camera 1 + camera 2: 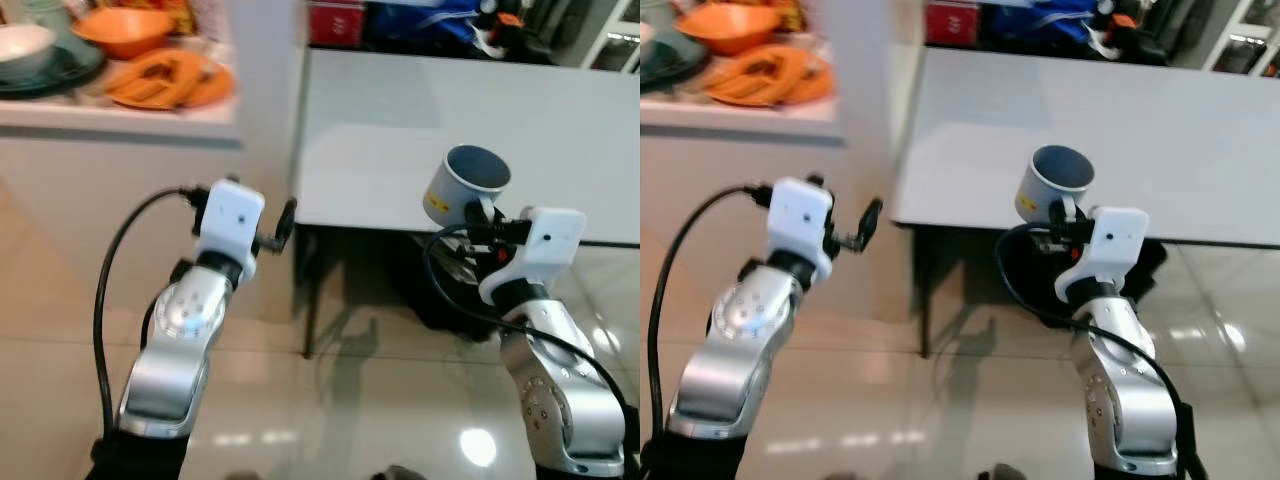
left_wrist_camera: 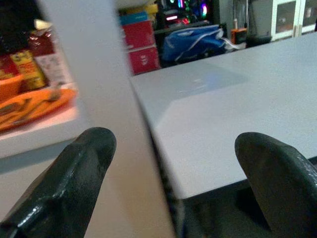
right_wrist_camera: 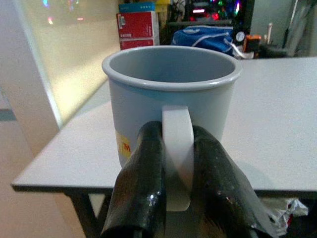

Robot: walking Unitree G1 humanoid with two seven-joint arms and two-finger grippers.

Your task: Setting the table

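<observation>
A pale blue-grey mug with a yellow label hangs tilted over the near edge of the grey table. My right gripper is shut on the mug's handle. In the right wrist view the white handle sits pinched between the two black fingers, and the mug's inside looks empty. Whether the mug touches the tabletop I cannot tell. My left gripper is held up beside the table's left corner, open, with nothing between its fingers.
At the left stands a white counter with an orange bowl, an orange plate and a white bowl on a dark plate. Red boxes and a blue bag lie behind the table. Dark clutter sits under it.
</observation>
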